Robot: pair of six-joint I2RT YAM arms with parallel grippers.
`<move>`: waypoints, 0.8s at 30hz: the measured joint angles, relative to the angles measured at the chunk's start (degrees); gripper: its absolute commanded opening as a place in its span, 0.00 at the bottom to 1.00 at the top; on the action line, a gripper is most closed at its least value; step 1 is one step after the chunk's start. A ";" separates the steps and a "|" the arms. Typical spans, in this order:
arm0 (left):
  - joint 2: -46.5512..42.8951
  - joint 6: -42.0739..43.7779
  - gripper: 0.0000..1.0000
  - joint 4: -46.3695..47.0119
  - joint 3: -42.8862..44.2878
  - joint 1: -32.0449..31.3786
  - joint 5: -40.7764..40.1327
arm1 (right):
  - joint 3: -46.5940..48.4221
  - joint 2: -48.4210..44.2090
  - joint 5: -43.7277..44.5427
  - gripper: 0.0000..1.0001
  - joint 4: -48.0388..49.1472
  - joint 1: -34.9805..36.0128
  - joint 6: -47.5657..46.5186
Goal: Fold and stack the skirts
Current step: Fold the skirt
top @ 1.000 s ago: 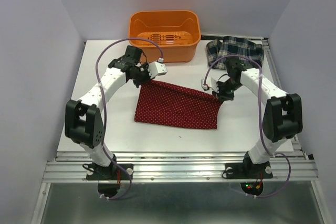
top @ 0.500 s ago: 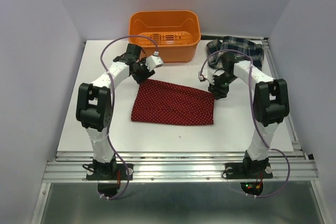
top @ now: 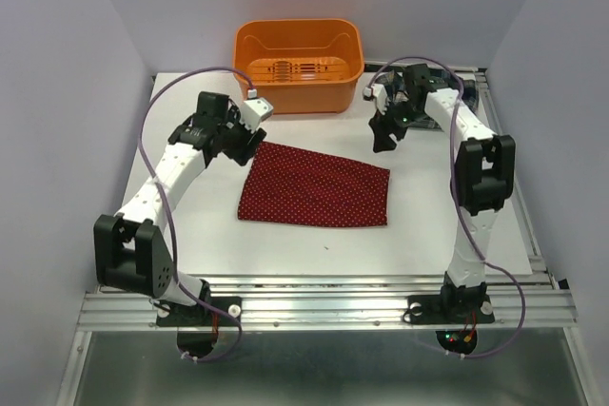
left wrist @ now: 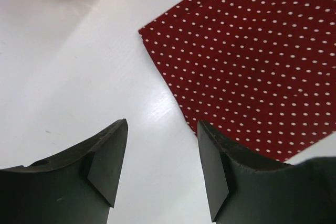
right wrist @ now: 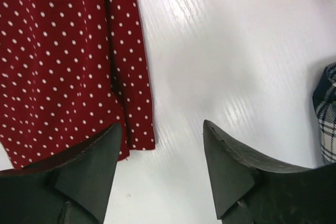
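At tabletop point(top: 190, 225) centre, pausing mid-fold over the dark red dotted skirt point(top: 314, 187) lying flat, holding left hand point(left wrist: 161, 150) and right hand point(right wrist: 161, 148) wide and empty off its far corners, probably needing fresh grasps before fetching the plaid skirt point(right wrist: 326, 119) far right.

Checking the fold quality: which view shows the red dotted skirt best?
The top external view: the whole red dotted skirt lies flat on the table, every edge visible. The left wrist view shows only one corner, the right wrist view only another corner and side edge.
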 measured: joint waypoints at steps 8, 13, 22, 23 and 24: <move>-0.90 -8.44 0.53 -2.29 -10.27 0.02 2.64 | 3.28 7.19 -4.39 0.66 -3.89 0.02 2.19; 3.06 -10.64 0.42 -3.15 -11.32 0.02 3.48 | -1.77 9.05 -4.28 0.55 -5.18 0.02 1.99; 17.49 -11.78 0.22 -1.11 -5.46 0.02 3.61 | -12.52 4.72 -6.54 0.31 -4.61 -0.04 1.81; 19.10 -11.91 0.19 -1.07 -3.15 0.02 3.58 | -14.56 3.80 -7.15 0.31 -4.79 -0.04 2.29; 20.44 -11.93 0.18 -0.96 -1.25 0.02 3.43 | -15.91 3.23 -7.56 0.31 -4.85 -0.04 2.64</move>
